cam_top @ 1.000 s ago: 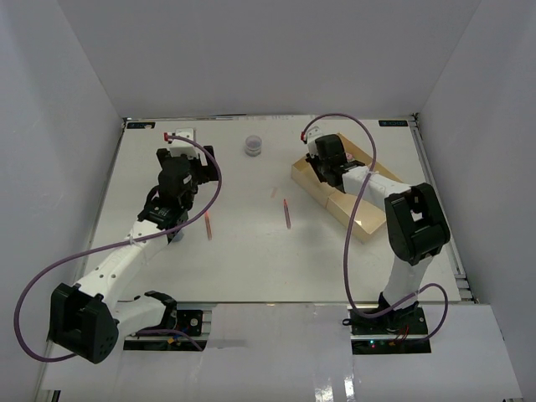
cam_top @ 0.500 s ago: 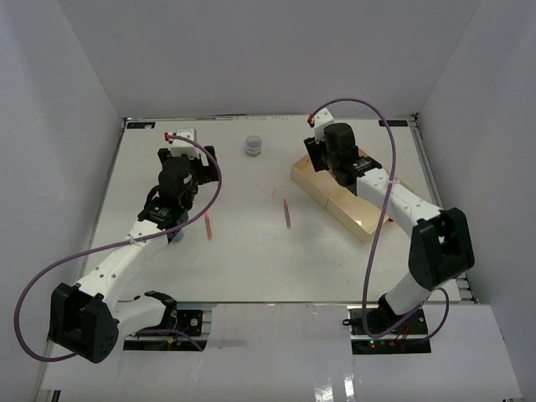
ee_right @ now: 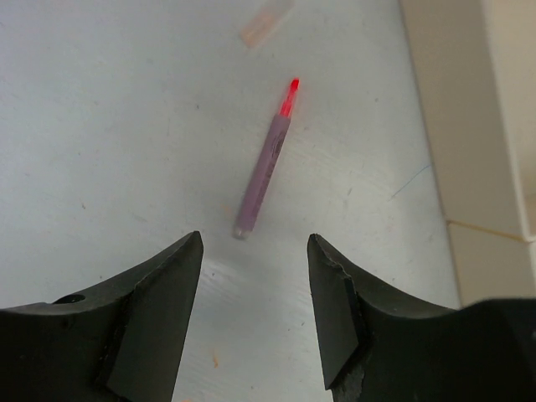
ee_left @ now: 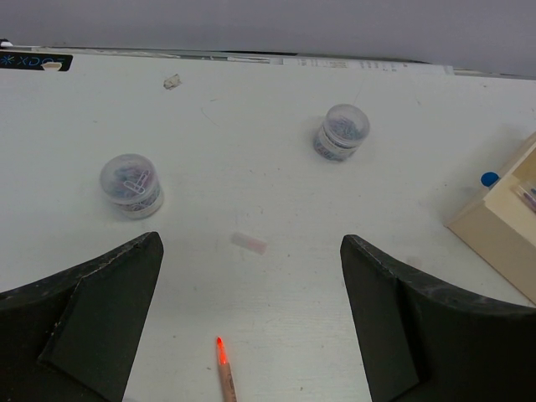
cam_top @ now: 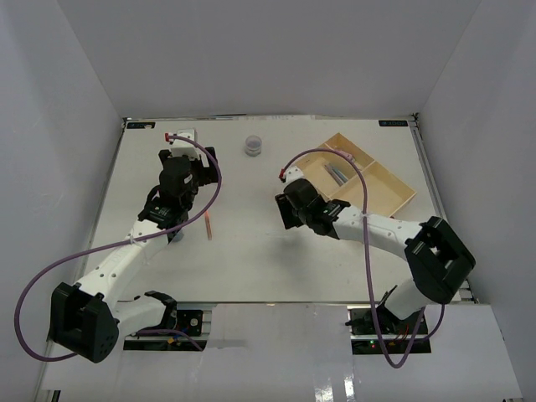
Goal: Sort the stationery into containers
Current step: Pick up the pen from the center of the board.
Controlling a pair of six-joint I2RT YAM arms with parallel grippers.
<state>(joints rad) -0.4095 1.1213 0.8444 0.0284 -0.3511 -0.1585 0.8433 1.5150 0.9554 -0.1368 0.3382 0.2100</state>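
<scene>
The right gripper (ee_right: pixel 255 241) hangs low with jaws open. A pen (ee_right: pixel 266 163) lies on the table (ee_right: pixel 109 126) just ahead of it, at mid-frame. The tray (cam_top: pixel 381 182) sits at upper right of the top view and holds what look like pens. The left gripper (ee_left: pixel 251 241), jaws wide and empty, faces a tub (ee_left: pixel 131 184), a second tub (ee_left: pixel 342 132), a pink piece (ee_left: pixel 249 243) and a second pen (ee_left: pixel 224 373).

White table (cam_top: pixel 251 260); dark blue strip (ee_left: pixel 33 61), perhaps a label, on its far edge.
</scene>
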